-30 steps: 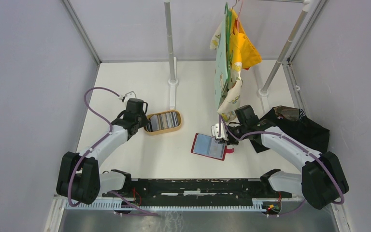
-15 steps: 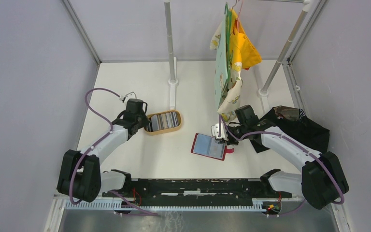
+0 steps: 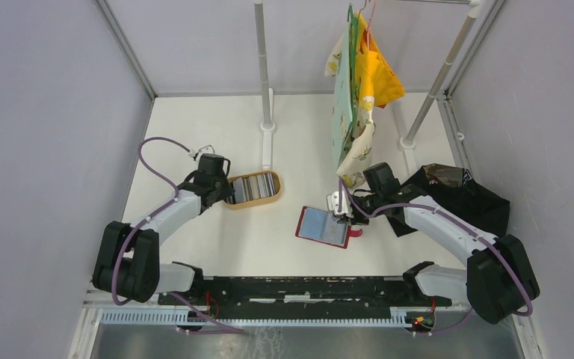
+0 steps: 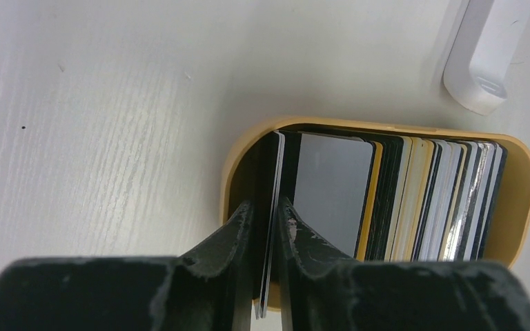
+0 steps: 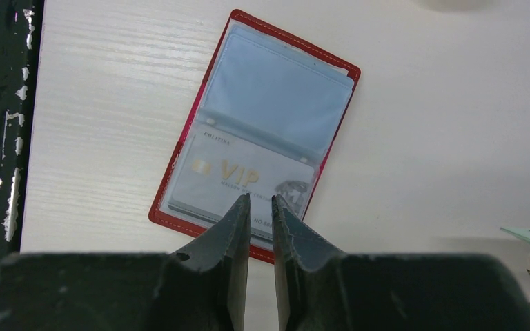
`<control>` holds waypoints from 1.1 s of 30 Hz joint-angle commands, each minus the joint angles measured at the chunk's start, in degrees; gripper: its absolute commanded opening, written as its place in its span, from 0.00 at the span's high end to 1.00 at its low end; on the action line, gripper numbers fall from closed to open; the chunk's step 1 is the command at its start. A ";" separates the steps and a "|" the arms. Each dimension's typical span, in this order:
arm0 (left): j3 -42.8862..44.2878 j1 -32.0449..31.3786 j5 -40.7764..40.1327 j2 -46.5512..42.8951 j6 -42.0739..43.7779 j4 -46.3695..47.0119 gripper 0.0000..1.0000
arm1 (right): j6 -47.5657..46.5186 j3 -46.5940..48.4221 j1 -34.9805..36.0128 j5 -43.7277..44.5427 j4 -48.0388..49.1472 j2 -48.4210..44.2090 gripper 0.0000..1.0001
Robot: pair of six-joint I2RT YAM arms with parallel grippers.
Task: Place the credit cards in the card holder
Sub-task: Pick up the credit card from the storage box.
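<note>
Lying open, my red card holder point(image 5: 276, 103) is blue-grey inside. The right gripper point(image 5: 259, 200) shows a thin gap and holds nothing. The left gripper point(image 4: 266, 207) sits around one card point(image 4: 275, 172); I cannot tell if it grips.

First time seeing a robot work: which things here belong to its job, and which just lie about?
Job: credit cards, tan tray holding them, red card holder, left claw, right claw.
Lying about: hanging clothes, black bag, metal poles.
</note>
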 commanded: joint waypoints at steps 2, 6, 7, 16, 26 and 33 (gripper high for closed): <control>1.62 0.37 1.63 1.73 0.71 2.38 0.76 | -0.81 1.64 -0.13 -1.81 -0.01 -0.08 0.77; 2.02 0.38 1.84 2.93 0.97 2.37 0.78 | -0.86 1.67 -0.13 -1.88 -0.10 -0.10 0.77; 2.16 0.42 1.73 3.22 1.04 2.20 0.78 | -0.89 1.67 -0.11 -1.88 -0.05 -0.11 0.77; 2.78 0.42 1.32 3.18 0.96 1.33 0.98 | -1.12 1.91 -0.11 -2.05 -0.58 -0.15 0.77; 2.52 1.33 2.58 -5.65 0.01 -1.27 0.98 | -1.30 1.91 -0.11 -2.23 -0.71 -0.06 0.77; 0.94 2.12 15.85 -7.24 -0.18 5.58 0.98 | -1.32 1.91 -0.11 -2.32 -0.73 -0.02 0.77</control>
